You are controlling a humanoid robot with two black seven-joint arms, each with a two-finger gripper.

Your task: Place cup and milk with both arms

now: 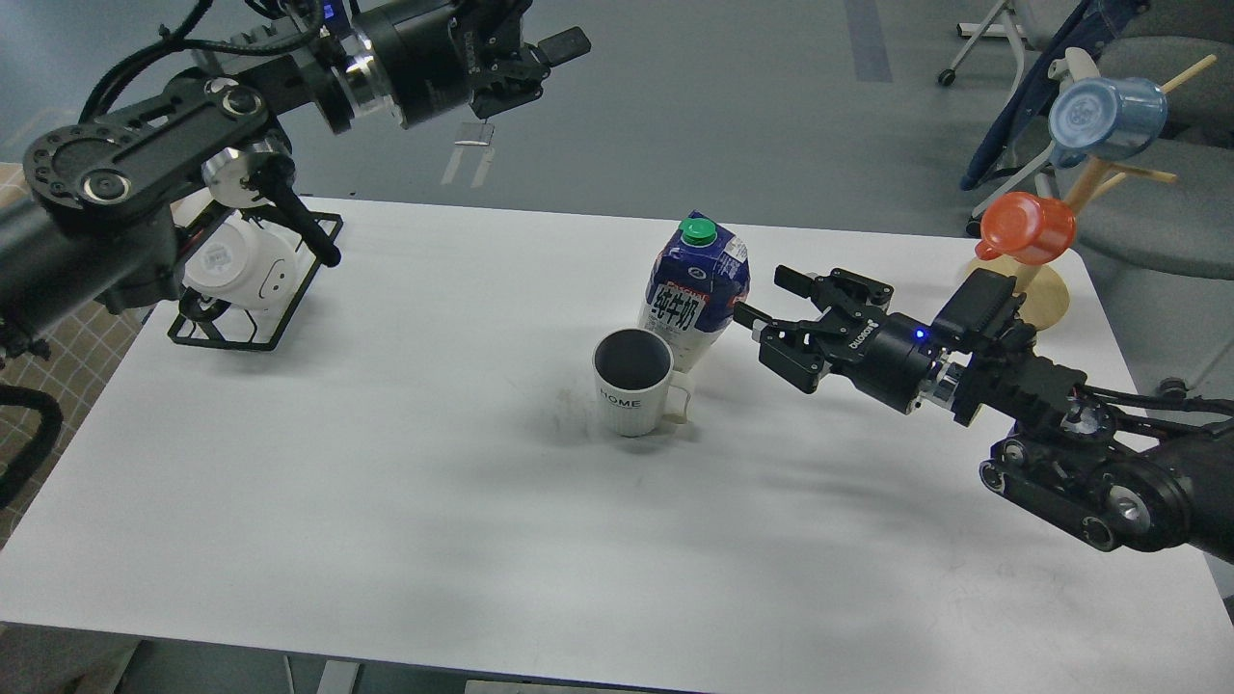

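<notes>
The white ribbed "HOME" cup (633, 388) stands upright on the white table (386, 463), handle to the right. The blue and white milk carton (692, 294) with a green cap stands just behind it, touching or nearly so. My right gripper (768, 300) is open and empty just right of the carton, clear of it. My left gripper (549, 53) is raised high at the back left, over the floor beyond the table; its fingers look apart and it holds nothing.
A black wire rack (253, 289) with a white cup (239, 262) sits at the table's left edge. A wooden cup tree (1033, 289) with an orange cup (1028, 227) and a blue cup (1107, 118) stands at the back right corner.
</notes>
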